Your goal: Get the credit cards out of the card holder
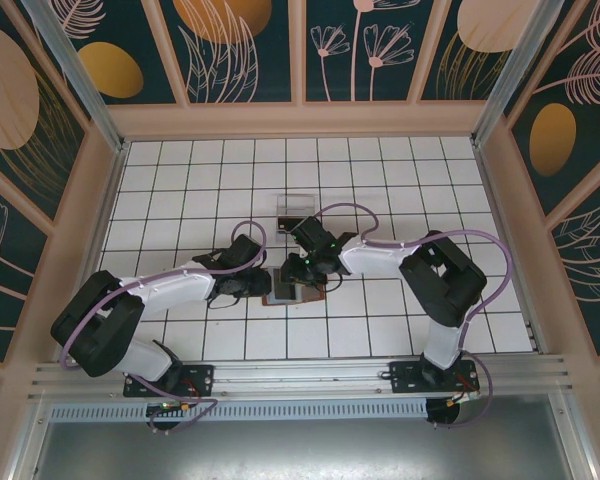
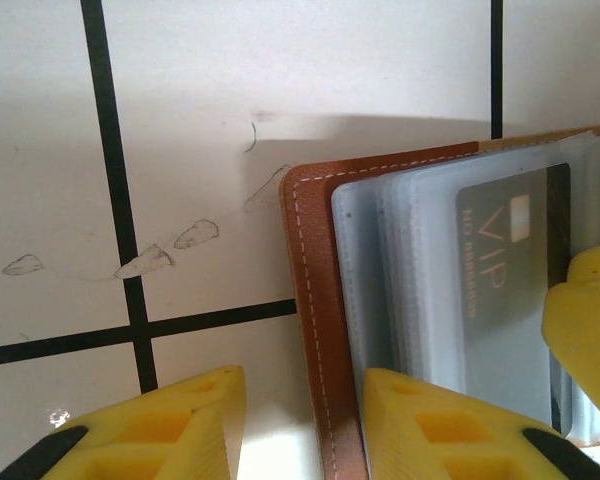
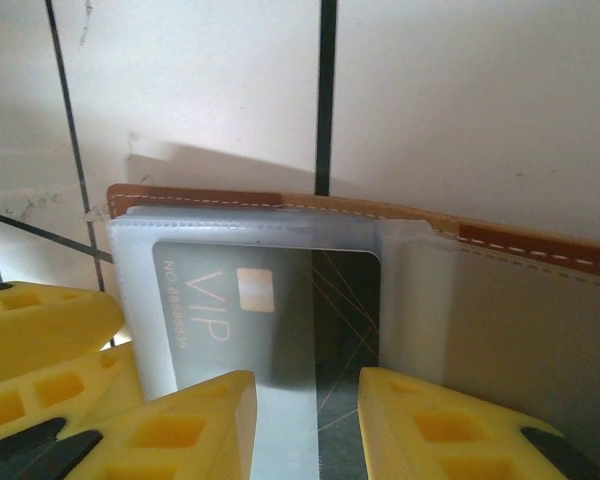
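The card holder [image 1: 302,294] lies open on the tiled floor between both arms, its reddish-brown edge [image 2: 310,290] around clear sleeves. A grey "VIP" credit card [image 2: 510,290] sits in the top sleeve. My left gripper [image 2: 305,430] is open and straddles the holder's stitched edge, with one finger [image 2: 440,430] over the sleeves and the other over the bare tile. My right gripper [image 3: 308,430] is open just above the same credit card [image 3: 270,310]; the card's dark band runs down between its fingers. The holder's brown rim [image 3: 540,248] shows behind it.
A clear plastic tray [image 1: 295,210] stands one tile beyond the holder. The right gripper's yellow finger [image 2: 585,330] reaches in at the right of the left wrist view. The left gripper's finger [image 3: 40,335] lies close at the left of the right wrist view. White tiles surround the holder.
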`<action>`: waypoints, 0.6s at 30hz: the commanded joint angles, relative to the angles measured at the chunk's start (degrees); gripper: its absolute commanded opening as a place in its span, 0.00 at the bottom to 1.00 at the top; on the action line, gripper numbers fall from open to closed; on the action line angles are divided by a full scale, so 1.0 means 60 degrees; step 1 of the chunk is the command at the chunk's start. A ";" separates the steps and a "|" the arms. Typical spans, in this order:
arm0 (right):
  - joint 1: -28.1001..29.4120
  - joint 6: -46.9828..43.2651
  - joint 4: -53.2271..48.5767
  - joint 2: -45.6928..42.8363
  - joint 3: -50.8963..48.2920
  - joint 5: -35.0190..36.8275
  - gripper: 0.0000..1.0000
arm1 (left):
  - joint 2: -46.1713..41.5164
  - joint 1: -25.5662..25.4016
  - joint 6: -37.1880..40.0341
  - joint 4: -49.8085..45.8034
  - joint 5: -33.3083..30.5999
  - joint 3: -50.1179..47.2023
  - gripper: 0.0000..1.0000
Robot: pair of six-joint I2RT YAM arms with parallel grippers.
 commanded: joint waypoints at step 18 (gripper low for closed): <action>-0.0200 0.0057 -0.0186 -0.0724 -0.0281 0.0167 0.32 | -0.0826 -0.0025 -0.0165 -0.0190 0.0039 0.0336 0.43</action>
